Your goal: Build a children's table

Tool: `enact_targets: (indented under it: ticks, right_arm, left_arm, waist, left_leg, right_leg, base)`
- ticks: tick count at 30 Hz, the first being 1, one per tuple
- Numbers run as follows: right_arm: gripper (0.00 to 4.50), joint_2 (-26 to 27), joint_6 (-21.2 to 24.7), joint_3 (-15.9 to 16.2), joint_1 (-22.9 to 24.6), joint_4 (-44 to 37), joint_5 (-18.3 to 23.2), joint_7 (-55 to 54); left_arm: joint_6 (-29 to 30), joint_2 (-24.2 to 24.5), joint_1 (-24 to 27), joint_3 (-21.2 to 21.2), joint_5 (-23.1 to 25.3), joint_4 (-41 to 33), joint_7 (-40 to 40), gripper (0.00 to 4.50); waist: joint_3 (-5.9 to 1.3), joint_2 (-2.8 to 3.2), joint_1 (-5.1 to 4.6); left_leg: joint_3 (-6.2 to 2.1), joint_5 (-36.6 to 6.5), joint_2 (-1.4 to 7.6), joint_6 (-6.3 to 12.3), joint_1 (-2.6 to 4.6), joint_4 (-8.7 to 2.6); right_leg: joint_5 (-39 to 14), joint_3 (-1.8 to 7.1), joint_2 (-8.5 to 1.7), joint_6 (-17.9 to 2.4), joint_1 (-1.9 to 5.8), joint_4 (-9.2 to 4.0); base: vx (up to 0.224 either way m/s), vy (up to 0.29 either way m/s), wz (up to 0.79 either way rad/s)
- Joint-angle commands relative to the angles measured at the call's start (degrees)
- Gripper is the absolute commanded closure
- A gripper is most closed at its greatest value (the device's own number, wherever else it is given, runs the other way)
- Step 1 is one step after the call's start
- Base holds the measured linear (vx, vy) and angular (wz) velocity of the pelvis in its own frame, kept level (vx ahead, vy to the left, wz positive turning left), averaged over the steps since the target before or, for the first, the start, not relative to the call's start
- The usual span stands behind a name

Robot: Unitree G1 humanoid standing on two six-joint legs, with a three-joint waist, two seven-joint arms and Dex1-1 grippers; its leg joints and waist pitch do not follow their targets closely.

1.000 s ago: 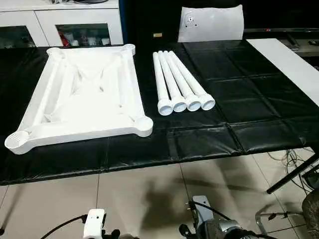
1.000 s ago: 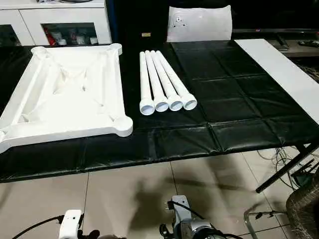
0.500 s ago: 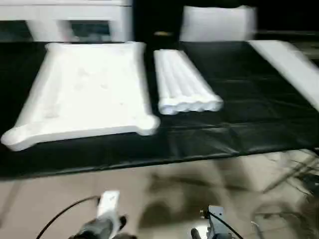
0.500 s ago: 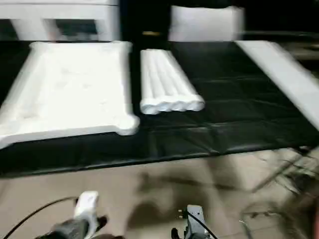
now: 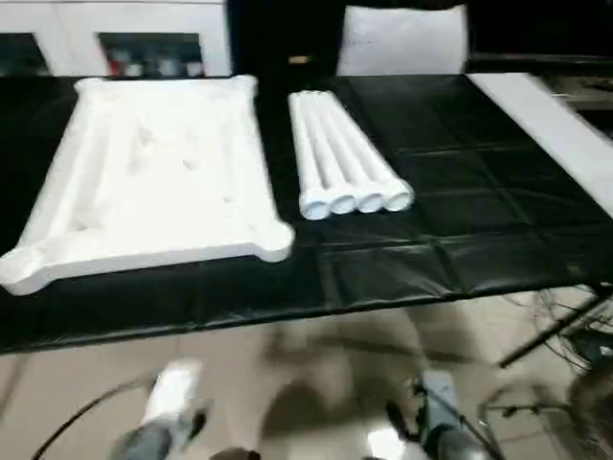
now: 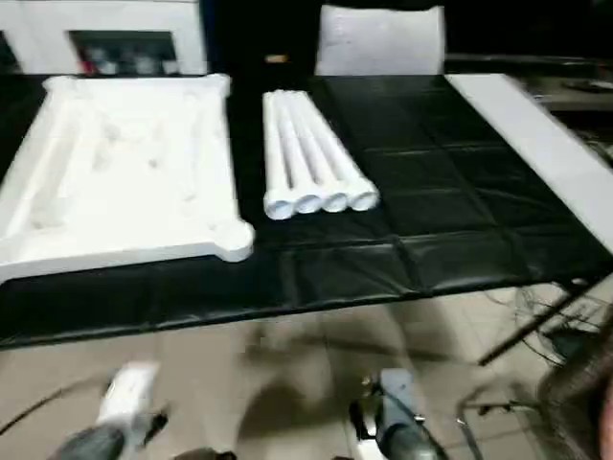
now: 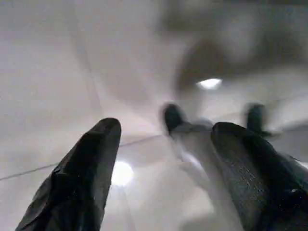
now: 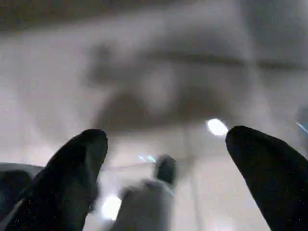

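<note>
Table top (image 5: 158,172), one, is lying ribbed side up on your counter (image 5: 460,211), four legs (image 5: 343,168) just beside it toward the back edge. Open black surface is stretching rightward. Your left gripper (image 7: 163,159) and right gripper (image 8: 166,159) are hanging spread over floor, holding nothing.

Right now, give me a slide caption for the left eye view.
Upturned table top and four legs side by side on the black work surface, unassembled.

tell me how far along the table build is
Done: nothing joined. The table top lies underside up on the black work table, four legs loose beside it. In hand: nothing; left tool and right tool open, empty. Left: fit all four legs.
</note>
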Motion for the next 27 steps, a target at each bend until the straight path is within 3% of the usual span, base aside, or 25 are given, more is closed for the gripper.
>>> enact_targets:
  ticks: [1,2,3,4,5,6,8,9,10,11,13,14,16,18,19,21,23,25,27]
  right_arm:
    - [0.0,-0.5,-2.1,1.3,0.7,-2.0,-0.3,2.4]
    - [0.0,-0.9,-4.4,3.1,2.3,-4.5,-1.4,3.6]
    - [0.0,-0.9,-4.4,3.1,2.3,-4.5,-1.4,3.6]
    - [0.0,-1.1,-6.5,4.4,5.2,-10.5,-1.0,5.9]
    - [0.0,-1.1,-7.0,4.8,7.4,-15.8,0.1,7.9]
    - [0.0,-1.1,-7.0,4.8,7.4,-15.8,0.1,7.9]
    - [0.0,-1.6,-3.9,6.5,13.7,-30.1,3.0,13.3]
    - [0.0,-1.9,-3.0,7.1,16.0,-35.2,3.0,14.2]
    - [0.0,-2.1,-1.7,7.3,17.9,-39.5,3.6,14.8]
    - [0.0,-2.2,-1.4,7.4,18.3,-40.7,3.9,14.8]
    - [0.0,-2.5,1.8,7.9,21.7,-49.6,6.6,15.4]
    - [0.0,-2.5,1.8,7.9,21.7,-49.6,6.6,15.4]
    - [0.0,-3.2,3.6,8.9,24.3,-56.8,8.0,15.2]
    - [0.0,-5.0,7.2,10.2,28.5,-68.5,9.9,15.2]
    - [0.0,-6.8,12.8,10.7,32.2,-80.3,13.2,15.5]
    - [0.0,-7.4,15.9,10.5,33.4,-85.1,14.9,15.7]
    - [0.0,-8.6,20.3,10.1,34.4,-91.7,18.8,15.5]
    - [0.0,-10.5,27.4,8.3,34.6,-102.6,23.8,12.0]
    - [0.0,-10.4,28.6,7.7,33.0,-105.8,26.2,10.1]
  left_arm:
    - [-1.7,-1.1,1.3,-2.3,0.2,-3.8,-4.7,1.15]
    - [-2.6,-0.5,4.5,-3.5,0.1,-8.1,-6.0,1.15]
    - [-2.6,-0.5,4.5,-3.5,0.1,-8.1,-6.0,1.15]
    - [-5.7,-0.1,8.9,-4.4,-1.6,-15.4,-8.5,1.15]
    - [-7.0,-0.1,12.1,-4.6,-3.9,-21.5,-10.3,1.15]
    - [-7.0,-0.1,12.1,-4.6,-3.9,-21.5,-10.3,1.15]
    - [-6.6,-0.1,18.1,-4.6,-8.2,-35.1,-13.0,1.15]
    - [-5.7,0.0,20.4,-4.6,-9.2,-40.5,-14.4,1.15]
    - [-5.7,0.0,21.6,-4.7,-9.5,-43.3,-15.4,1.15]
    - [-5.8,0.0,21.9,-4.7,-9.6,-43.9,-15.5,1.15]
    - [-5.4,-0.4,24.1,-5.3,-10.3,-49.9,-15.9,1.15]
    - [-5.4,-0.4,24.1,-5.3,-10.3,-49.9,-15.9,1.15]
    - [-3.5,0.0,26.7,-6.1,-11.6,-57.1,-15.9,1.15]
    - [-0.6,1.4,30.4,-7.2,-13.9,-67.1,-16.0,1.15]
    - [2.2,2.8,33.6,-7.8,-16.4,-75.8,-16.3,1.15]
    - [3.6,3.2,34.8,-7.8,-17.4,-79.4,-16.6,1.15]
    - [5.9,3.7,36.1,-7.8,-19.3,-84.9,-16.7,1.15]
    - [11.1,3.9,36.7,-7.3,-23.4,-94.7,-14.7,1.15]
    - [13.3,4.2,35.9,-7.1,-24.3,-98.5,-13.3,1.15]
  waist:
    - [-2.05,0.46,0.07]
    - [-1.84,0.22,0.58]
    - [-1.77,0.41,0.83]
    - [-1.22,-0.41,0.55]
    - [-1.32,-0.12,1.24]
    - [-0.98,-0.11,1.21]
    - [-0.93,-0.76,0.94]
    - [-0.7,-1.0,1.25]
    - [-0.41,-0.88,1.14]
    - [-0.3,-1.17,0.9]
    - [0.12,-1.13,1.01]
    - [0.04,-1.28,1.07]
    - [0.31,-1.17,1.03]
    - [0.3,-0.93,1.06]
    - [0.09,-1.01,1.32]
    - [-0.01,-1.18,1.29]
    - [-0.27,-1.25,1.04]
    - [-0.3,-1.29,1.25]
    - [-0.28,-1.46,1.25]
  left_leg:
    - [-4.77,-15.6,9.95,0.6,1.91,-5.71]
    - [-4.86,-17.9,10.17,-0.93,2.06,-5.96]
    - [-5.08,-18.9,10.34,-1.52,2.01,-6.02]
    - [-4.98,-20.6,10.09,-2.42,2.09,-6.33]
    - [-5.48,-20.7,10.5,-2.37,1.74,-6.18]
    - [-5.59,-23.1,10.74,-2.44,1.61,-6.53]
    - [-5.43,-24.4,10.45,-3.05,1.97,-6.91]
    - [-5.59,-24.0,10.65,-3.22,1.86,-7.12]
    - [-5.48,-24.2,10.51,-3.63,1.82,-7.33]
    - [-5.31,-24.8,10.35,-3.85,1.94,-7.42]
    - [-5.52,-26.7,10.07,-5.36,2.16,-7.3]
    - [-5.65,-26.6,10.11,-5.49,2.11,-7.29]
    - [-5.89,-27.7,10.12,-6.27,2.21,-7.43]
    - [-5.84,-26.5,10.06,-6.5,2.14,-7.64]
    - [-5.73,-24.1,10.16,-6.27,2.4,-7.55]
    - [-5.63,-18.3,9.96,-4.34,2.15,-7.39]
    - [-5.34,-14.6,9.53,-2.88,2.25,-7.03]
    - [-5.29,-14.5,9.52,-2.9,2.21,-6.89]
    - [-5.13,-15.5,9.35,-3.78,2.37,-6.89]
  right_leg:
    - [3.3,4.21,-6.96,-17.7,0.42,-3.33]
    - [-0.8,4.33,-7.07,-16.8,0.34,-3.74]
    - [-2.1,4.45,-7.3,-16.4,0.36,-3.82]
    - [-5.0,4.52,-6.9,-15.5,-0.09,-4.27]
    - [-4.9,4.84,-7.7,-14.9,0.57,-4.19]
    - [-7.4,4.92,-7.66,-13.4,0.27,-4.54]
    - [-8.5,4.66,-6.4,-12.5,-0.06,-4.47]
    - [-7.6,4.77,-6.4,-12.1,0.16,-4.44]
    - [-7.5,4.77,-6.12,-11.9,-0.1,-4.4]
    - [-8.4,4.78,-5.83,-11.8,-0.21,-4.59]
    - [-12.9,5.19,-6.31,-10.6,-0.62,-5.19]
    - [-13.1,5.25,-6.44,-10.1,-0.28,-5.25]
    - [-15.9,5.37,-6.36,-9.0,-0.43,-5.54]
    - [-12.8,5.25,-5.78,-8.8,-0.2,-5.2]
    - [-7.8,5.12,-5.31,-8.4,0.15,-4.72]
    - [1.9,4.61,-4.59,-8.1,0.76,-3.66]
    - [5.8,4.41,-4.54,-8.9,0.9,-3.3]
    - [3.2,4.58,-5.14,-9.9,1.33,-3.51]
    - [-0.2,4.51,-4.98,-9.7,1.18,-3.67]
  base:
    - [0.0,0.0,0.0]
    - [0.0,0.0,0.0]
    - [0.0,0.0,0.0]
    - [0.0,0.0,0.0]
    - [0.0,0.0,0.0]
    - [0.0,0.0,0.0]
    - [0.0,0.0,0.0]
    - [0.0,0.0,0.0]
    - [0.0,0.0,0.0]
    - [0.0,0.0,0.0]
    - [0.0,0.0,0.0]
    - [0.0,0.0,0.0]
    - [0.0,0.0,0.0]
    - [0.0,0.0,0.0]
    - [0.0,0.0,0.0]
    - [0.0,0.0,0.0]
    - [0.0,0.0,0.0]
    - [0.0,0.0,0.0]
    - [0.0,0.0,0.0]
